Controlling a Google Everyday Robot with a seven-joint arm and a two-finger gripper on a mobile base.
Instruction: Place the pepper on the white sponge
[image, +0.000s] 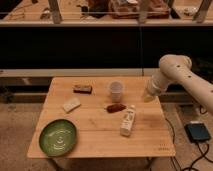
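Observation:
The small dark red pepper (116, 107) lies on the wooden table (95, 132), just in front of a translucent cup. The white sponge (71, 104) lies flat to the left of the pepper, well apart from it. My gripper (147, 97) hangs at the end of the white arm, above the table's right side, to the right of the cup and pepper. It holds nothing that I can see.
A translucent plastic cup (116, 91) stands at the back centre. A white carton (128, 120) lies right of centre. A dark brown-red block (83, 89) sits at the back left. A green plate (58, 137) is at the front left. A dark device (198, 132) lies on the floor.

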